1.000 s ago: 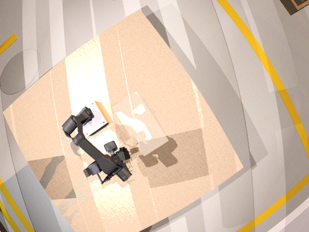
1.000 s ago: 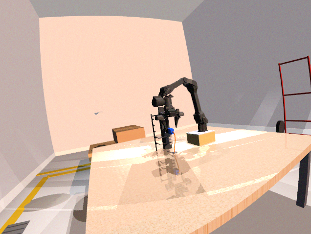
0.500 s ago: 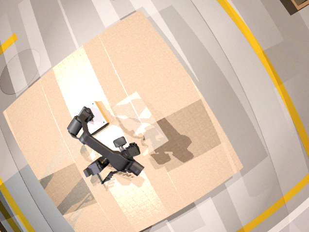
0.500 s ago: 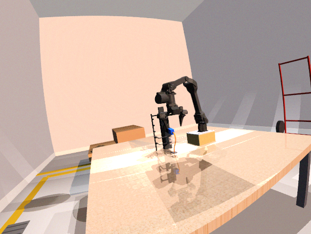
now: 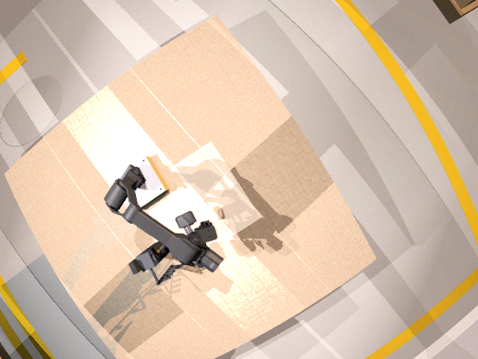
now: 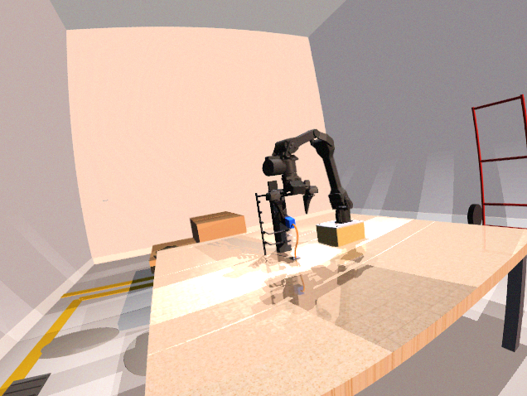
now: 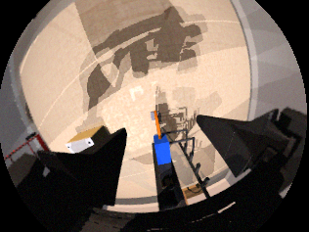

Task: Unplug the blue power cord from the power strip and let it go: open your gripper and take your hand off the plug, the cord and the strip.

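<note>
The gripper [image 6: 307, 203] hangs above the blue plug [image 6: 289, 221] with its fingers spread wide and nothing between them. The plug sits against the upright power strip [image 6: 278, 221], near the table's [image 6: 383, 297] far edge beside the arm's base block; whether it is fully out of its socket I cannot tell. The orange cord [image 6: 295, 240] droops to the table. I judge the letting-go step underway; next, pull the hand clear.
</note>
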